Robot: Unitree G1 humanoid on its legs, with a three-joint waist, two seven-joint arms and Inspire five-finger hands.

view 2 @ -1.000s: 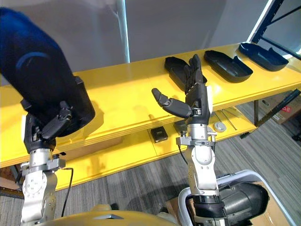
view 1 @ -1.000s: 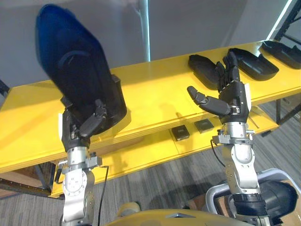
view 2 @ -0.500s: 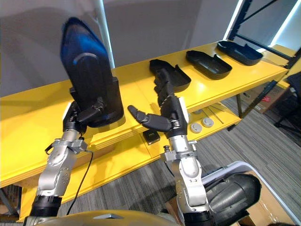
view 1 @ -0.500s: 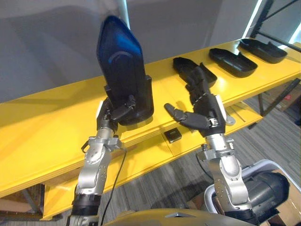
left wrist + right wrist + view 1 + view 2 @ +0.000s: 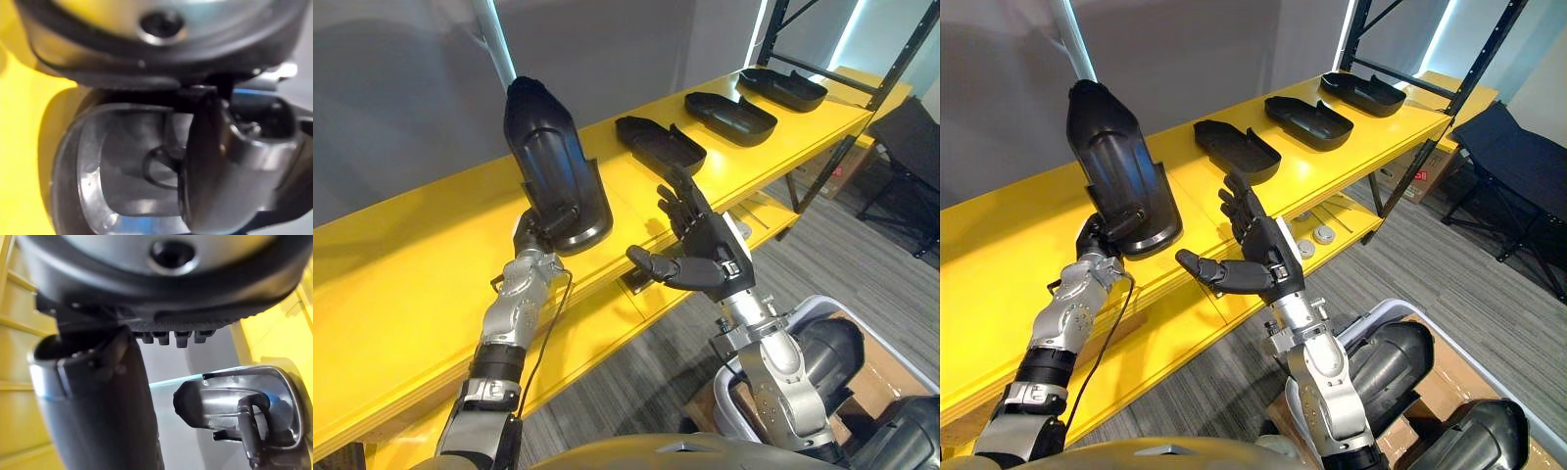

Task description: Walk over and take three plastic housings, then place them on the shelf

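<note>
While left hand (image 5: 530, 238) grips housing (image 5: 551, 162) upright, tilt it flat onto shelf (image 5: 411, 259) before release; right hand (image 5: 707, 262) fingers wide, empty.

Bright, even light — vertical strips (image 5: 496, 39) behind shelf (image 5: 401, 294) (sheen on held housing (image 5: 548, 162)).

Both arms raised.
My left hand (image 5: 530, 238) grips the plastic housing (image 5: 553, 162), held up far-left; my right hand (image 5: 710, 262) floats nearer, fingers straight, thumb splayed left.
</note>
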